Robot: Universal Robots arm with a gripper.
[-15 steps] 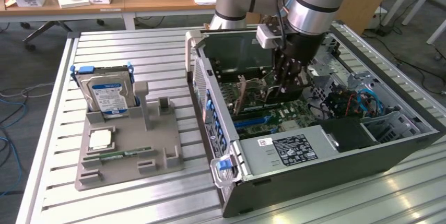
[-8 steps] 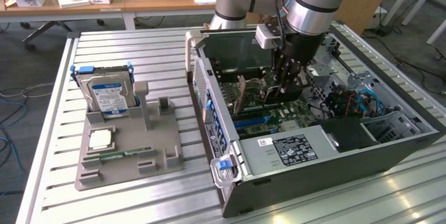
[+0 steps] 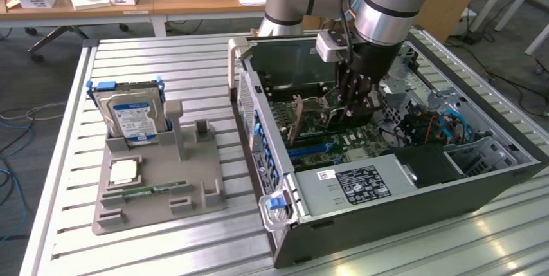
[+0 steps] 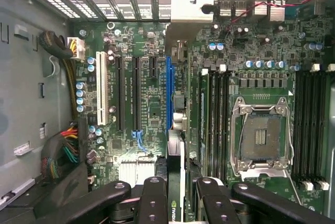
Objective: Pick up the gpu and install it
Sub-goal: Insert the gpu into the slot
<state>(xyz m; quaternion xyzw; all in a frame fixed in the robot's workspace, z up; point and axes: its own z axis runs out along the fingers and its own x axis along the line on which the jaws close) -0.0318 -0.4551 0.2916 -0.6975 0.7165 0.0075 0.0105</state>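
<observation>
The tool (image 3: 353, 105) is clenched on the gpu (image 4: 175, 182), holding it edge-down inside the open computer case (image 3: 480, 179), right of centre in the exterior view. Held this way, its silver bracket meets the rear openings and its edge lines up with the blue motherboard slot (image 4: 168, 93).

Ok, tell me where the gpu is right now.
In the wrist view the gpu is held on edge in the gripper, inside the computer case, just by the motherboard's long blue slot.
</observation>
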